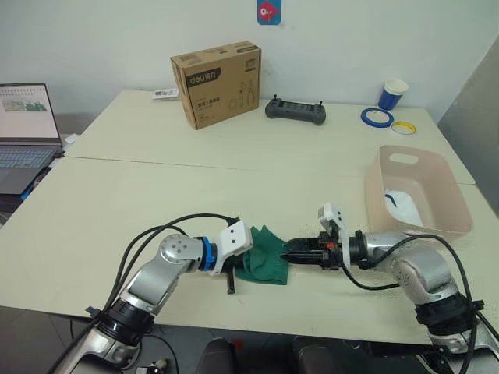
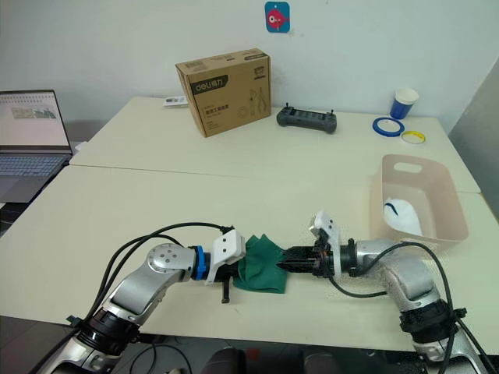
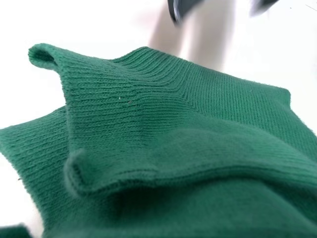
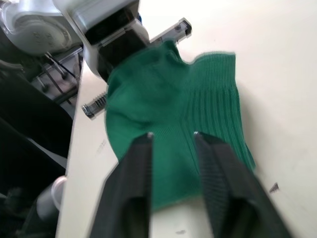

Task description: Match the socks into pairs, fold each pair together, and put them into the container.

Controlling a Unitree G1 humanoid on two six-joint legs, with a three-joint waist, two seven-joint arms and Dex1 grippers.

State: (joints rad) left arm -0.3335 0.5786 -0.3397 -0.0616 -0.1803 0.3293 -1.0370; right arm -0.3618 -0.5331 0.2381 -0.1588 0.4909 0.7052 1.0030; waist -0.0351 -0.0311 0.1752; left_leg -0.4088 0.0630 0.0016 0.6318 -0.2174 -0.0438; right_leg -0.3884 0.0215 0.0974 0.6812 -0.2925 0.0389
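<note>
The desk point(image 1: 156, 195) carries the tub point(image 1: 460, 204) at its right edge with a white sock point(image 1: 403, 206) inside, and a green sock point(image 1: 265, 255) bunched near the front edge. The left hand point(image 1: 234, 269) meets the sock's left side, its grip shut on the fabric, while the right hand point(image 1: 285, 251) hovers with fingers point(image 4: 136, 183) parted over the sock's right edge
</note>
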